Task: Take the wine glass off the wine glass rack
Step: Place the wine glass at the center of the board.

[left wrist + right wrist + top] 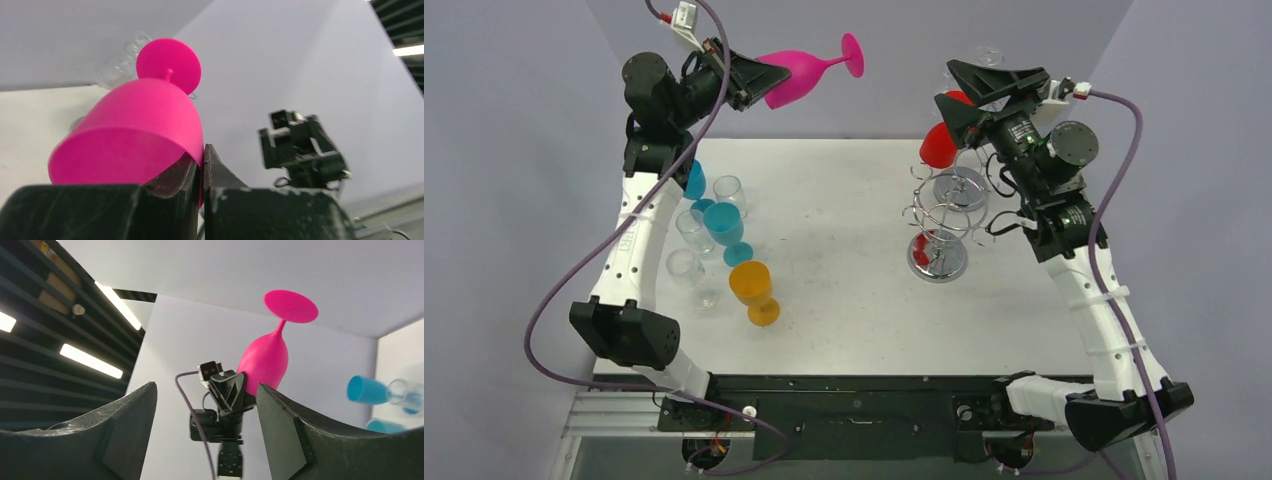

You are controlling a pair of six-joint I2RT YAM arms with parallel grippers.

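Observation:
My left gripper (759, 80) is raised high at the back left, shut on the rim of a pink wine glass (809, 72). The glass lies on its side, foot pointing right. In the left wrist view one finger is inside the pink wine glass bowl (135, 135) and the other outside, with the left gripper (202, 152) pinching the wall. The chrome wine glass rack (937, 260) stands at the right with a red glass (937, 148) hanging on it. My right gripper (964, 92) hovers open above the rack, holding nothing. Through the open right gripper (205, 387) the pink wine glass (270, 357) shows far off.
Several glasses stand on the table's left side: a blue one (724, 225), an orange one (752, 285), clear ones (686, 268) and a teal one (694, 180). A clear glass (987, 57) shows behind the right gripper. Grey walls close the back and sides.

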